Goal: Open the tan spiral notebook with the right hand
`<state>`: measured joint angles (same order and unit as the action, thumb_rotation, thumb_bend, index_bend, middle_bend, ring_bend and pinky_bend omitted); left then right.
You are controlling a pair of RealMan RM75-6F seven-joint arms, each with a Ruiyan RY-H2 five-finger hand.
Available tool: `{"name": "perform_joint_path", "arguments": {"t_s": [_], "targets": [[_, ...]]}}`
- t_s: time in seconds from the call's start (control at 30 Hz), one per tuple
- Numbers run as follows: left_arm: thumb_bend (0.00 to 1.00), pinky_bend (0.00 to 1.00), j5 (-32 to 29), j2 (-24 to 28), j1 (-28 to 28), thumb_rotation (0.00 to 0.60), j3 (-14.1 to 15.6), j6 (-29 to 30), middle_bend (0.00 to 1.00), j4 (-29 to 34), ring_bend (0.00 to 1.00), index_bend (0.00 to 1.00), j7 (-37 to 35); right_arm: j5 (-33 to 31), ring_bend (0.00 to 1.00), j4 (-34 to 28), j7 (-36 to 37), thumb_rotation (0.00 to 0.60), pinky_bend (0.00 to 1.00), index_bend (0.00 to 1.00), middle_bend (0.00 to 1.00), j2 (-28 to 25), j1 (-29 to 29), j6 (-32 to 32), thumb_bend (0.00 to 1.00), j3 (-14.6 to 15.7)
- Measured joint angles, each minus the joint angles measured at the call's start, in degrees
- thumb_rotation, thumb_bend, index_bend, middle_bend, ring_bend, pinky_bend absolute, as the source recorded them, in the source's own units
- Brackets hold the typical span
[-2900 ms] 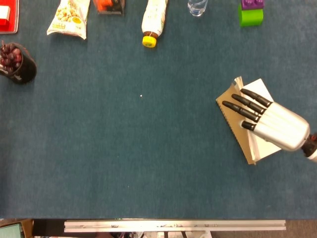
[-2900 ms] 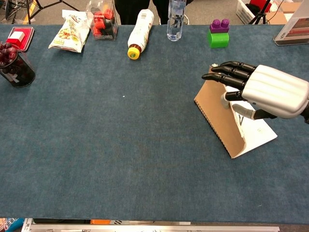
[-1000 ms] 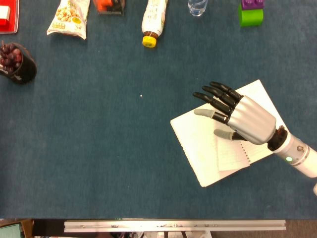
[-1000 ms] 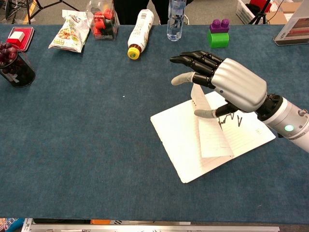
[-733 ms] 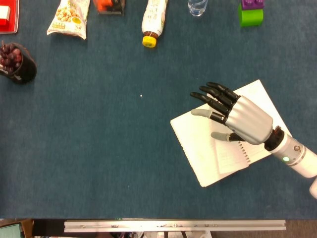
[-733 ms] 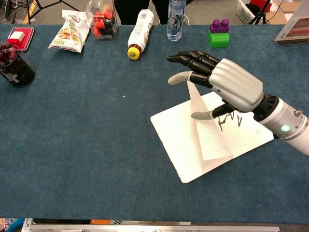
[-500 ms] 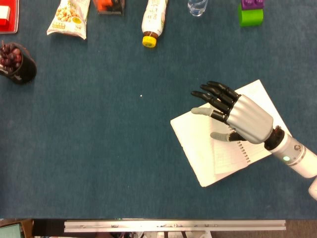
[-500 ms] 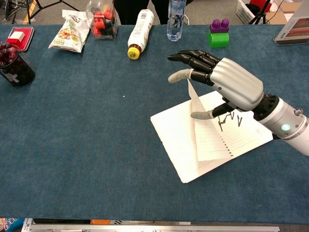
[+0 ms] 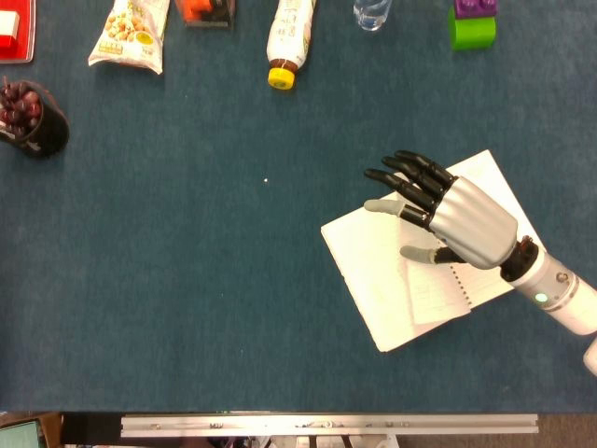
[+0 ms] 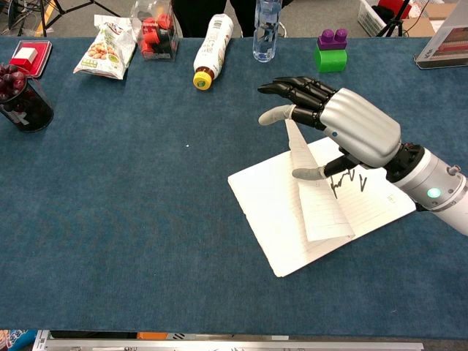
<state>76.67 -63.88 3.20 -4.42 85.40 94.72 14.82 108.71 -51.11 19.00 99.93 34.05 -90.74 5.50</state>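
Observation:
The spiral notebook (image 9: 368, 271) (image 10: 267, 205) lies open and flat on the blue table, right of centre, its blank inside cover turned to the left. One lined page (image 10: 314, 205) stands half raised over the spiral. My right hand (image 9: 457, 219) (image 10: 351, 128) hovers over the notebook's far side with its fingers spread, pointing left. The raised page leans against the thumb, and its top edge reaches the fingers above. A page with dark scribbles lies under the wrist. My left hand shows in neither view.
Along the far edge stand a snack bag (image 10: 106, 50), a red-filled clear box (image 10: 157, 33), a lying bottle with a yellow cap (image 10: 208, 55), a water bottle (image 10: 267, 29) and a green and purple block (image 10: 330, 51). A dark cup of red pieces (image 10: 22, 99) sits far left.
The tan cover, half lifted earlier, now lies flat to the left with a page raised after it. Over the last second the hand and page have hardly moved.

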Motion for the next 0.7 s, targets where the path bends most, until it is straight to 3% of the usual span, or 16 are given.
{"name": "perform_joint_path", "arguments": {"t_s": [0.7], "targets": [[0.07, 0.39, -0.28, 0.07, -0.20, 0.600, 0.08, -0.21, 0.13, -0.50, 0.16, 0.40, -1.19, -0.23, 0.00, 3.75, 3.94, 0.600, 0.10, 0.27, 0.10, 6.24, 2.59, 3.81, 0.00, 0.35]]}}
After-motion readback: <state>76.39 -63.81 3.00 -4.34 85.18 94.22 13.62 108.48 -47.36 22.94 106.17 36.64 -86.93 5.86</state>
